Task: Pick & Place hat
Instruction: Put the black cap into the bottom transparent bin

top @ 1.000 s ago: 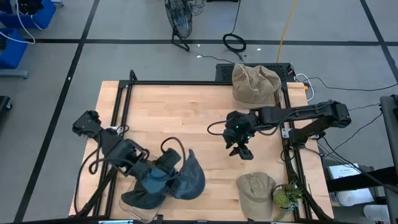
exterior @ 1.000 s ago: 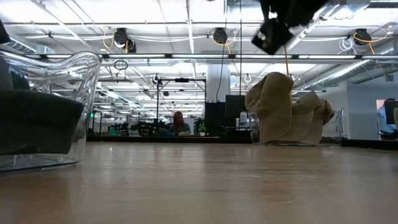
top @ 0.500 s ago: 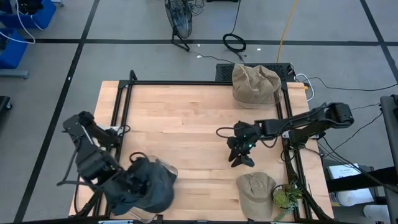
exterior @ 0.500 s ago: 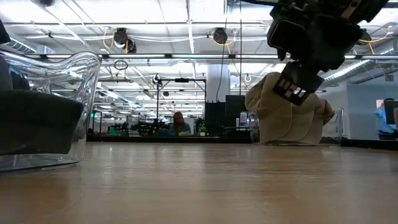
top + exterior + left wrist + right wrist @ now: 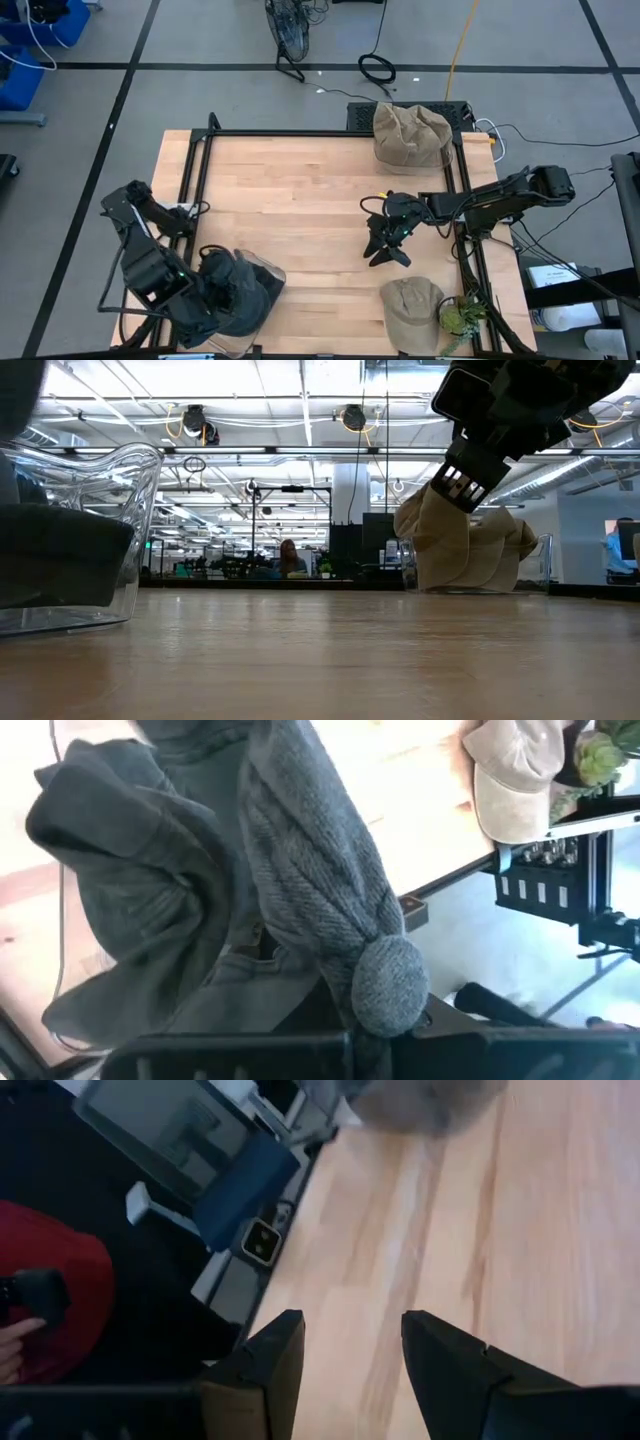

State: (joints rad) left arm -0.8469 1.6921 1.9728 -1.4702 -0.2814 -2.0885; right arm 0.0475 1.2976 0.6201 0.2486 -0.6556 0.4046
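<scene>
A dark grey knitted hat with a pom-pom hangs bunched over the clear container at the table's near left corner. My left gripper is shut on it. More dark cloth lies inside the container. My right gripper stands open above bare wood right of the table's middle, with nothing between its fingers. A beige cap lies flat on the table near the front right corner. My left gripper holds the dark grey hat at the gathered end beside the pom-pom, coming at it from above on a steep slant. The cloth covers the fingers, so the hold itself is hidden. The hat hangs slack and bunched over the container.
A pile of beige hats sits in a clear container at the far right corner, also seen in the low view. A black frame runs along the table's edges. A small green plant stands beside the cap. Bare wood fills the table's middle.
My left gripper has swung toward the table's near left corner and rolled, carrying the hat from beside the container to over it. The hat, spread out before, is now bunched up. My right gripper has sunk toward the table and tipped closer to level.
</scene>
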